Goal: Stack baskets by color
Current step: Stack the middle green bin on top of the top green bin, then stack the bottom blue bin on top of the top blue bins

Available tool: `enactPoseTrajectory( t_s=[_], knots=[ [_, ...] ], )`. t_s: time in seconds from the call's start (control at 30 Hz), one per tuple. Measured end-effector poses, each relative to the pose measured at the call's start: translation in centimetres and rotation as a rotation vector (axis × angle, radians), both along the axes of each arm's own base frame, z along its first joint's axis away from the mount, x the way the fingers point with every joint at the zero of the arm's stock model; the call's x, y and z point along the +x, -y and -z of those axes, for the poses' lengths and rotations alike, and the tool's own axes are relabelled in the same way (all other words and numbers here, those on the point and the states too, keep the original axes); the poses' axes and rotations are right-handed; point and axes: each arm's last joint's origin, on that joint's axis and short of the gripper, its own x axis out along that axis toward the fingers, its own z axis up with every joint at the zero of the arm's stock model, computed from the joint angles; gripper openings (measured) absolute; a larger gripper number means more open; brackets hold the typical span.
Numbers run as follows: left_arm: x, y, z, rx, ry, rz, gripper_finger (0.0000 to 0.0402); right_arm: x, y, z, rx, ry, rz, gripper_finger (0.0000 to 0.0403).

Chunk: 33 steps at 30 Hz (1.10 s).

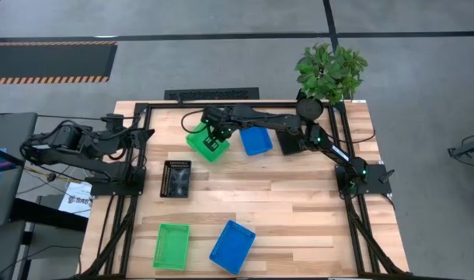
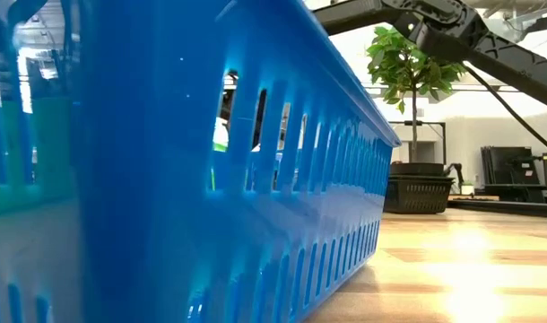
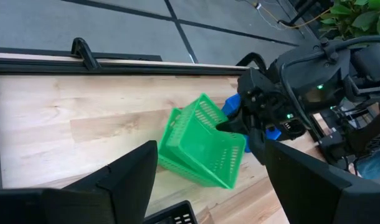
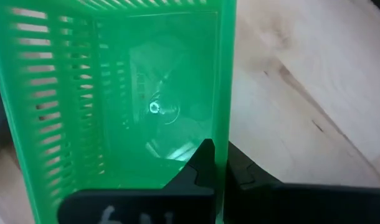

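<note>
The right pincer [image 1: 214, 141] is clamped on the long rim of a bright green rectangular plastic mesh basket [image 1: 205, 141], its dark fingers [image 4: 202, 163] pinching the wall from both sides. In the left wrist view this basket [image 3: 205, 140] sits tilted, at the far side of the light wooden surface [image 1: 284, 194]. Just beside it lies a blue mesh basket [image 1: 256, 141], and a black basket [image 1: 291, 143] shows partly under the right arm. A leafy green plant in a dark pot [image 1: 329, 72] stands at the far right corner.

Near the middle-left lies another black mesh basket [image 1: 176, 179]. Along the near edge sit a second green basket [image 1: 171, 246] and a second blue basket [image 1: 232, 246], apart from each other; the blue one fills the low view.

The left pincer [image 1: 132, 136] waits at the left edge, its fingers [image 3: 124, 180] spread wide and holding nothing.

No writing can be read on any basket.
</note>
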Motion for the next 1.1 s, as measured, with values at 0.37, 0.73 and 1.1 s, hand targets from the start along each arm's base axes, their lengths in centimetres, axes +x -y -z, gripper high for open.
enactPoseTrajectory(
  t_s=[0.37, 0.73, 1.1],
  knots=[
    [0.0, 0.0, 0.0, 0.000, 0.000, 0.000, 0.0278, -0.3, 0.4, 0.1, 0.092, 0.006, -0.106, 0.0053],
    [0.0, 0.0, 0.0, -0.001, -0.001, 0.002, 0.0278, -1.3, 1.5, -0.5, 0.124, -0.026, -0.096, 0.0138],
    [-0.1, 0.2, 0.3, -0.022, -0.066, 0.091, 0.0278, -7.2, -5.9, -10.3, 0.188, -0.163, -0.103, 0.0178]
  ],
)
